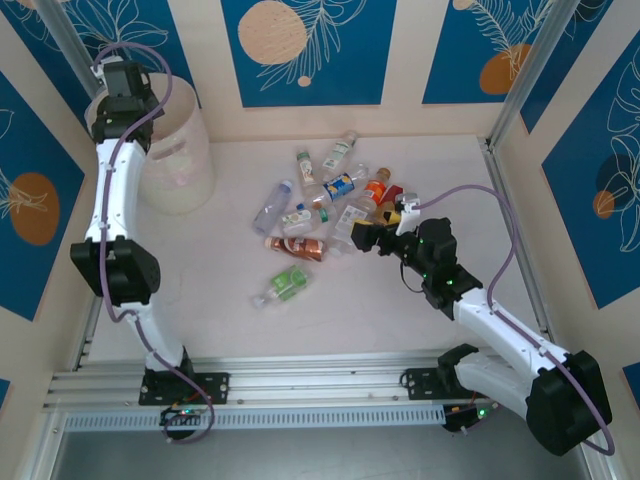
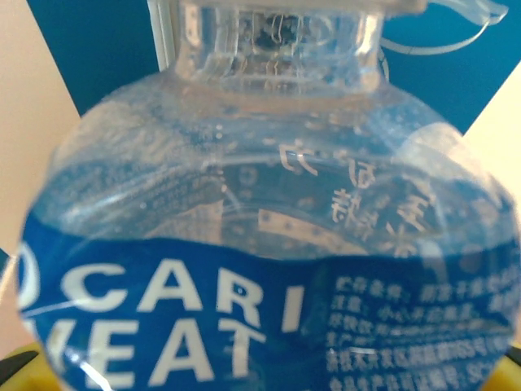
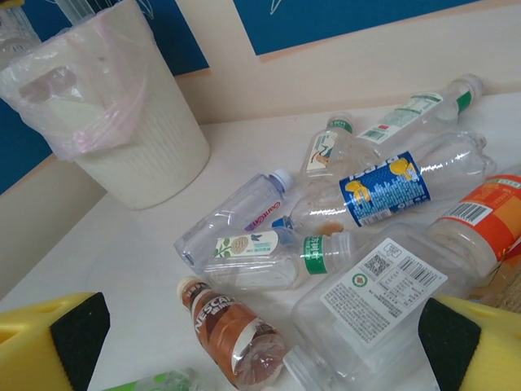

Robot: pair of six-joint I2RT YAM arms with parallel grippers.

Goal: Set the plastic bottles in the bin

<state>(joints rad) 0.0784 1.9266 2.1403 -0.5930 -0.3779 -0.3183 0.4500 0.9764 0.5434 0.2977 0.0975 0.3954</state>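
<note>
My left gripper point(image 1: 118, 100) hangs over the left rim of the bin point(image 1: 185, 165), a tall whitish basket with a pink liner. It is shut on a clear bottle with a blue label point(image 2: 260, 269), which sits right against the left wrist camera. Several plastic bottles point(image 1: 320, 205) lie in a pile mid-table. My right gripper point(image 3: 260, 354) stands open just over the pile's right side. Between and below its yellow fingers point(image 3: 61, 346) lie a brown-labelled bottle point(image 3: 232, 334) and a large clear bottle with a white label point(image 3: 378, 297).
A green-labelled bottle point(image 1: 283, 286) lies apart, nearer the arms. An orange-labelled bottle point(image 3: 484, 224) and a blue-and-yellow-labelled one point(image 3: 383, 191) lie at the pile's right. Walls close the table at the back and sides. The bin point(image 3: 146, 155) stands in the far left corner.
</note>
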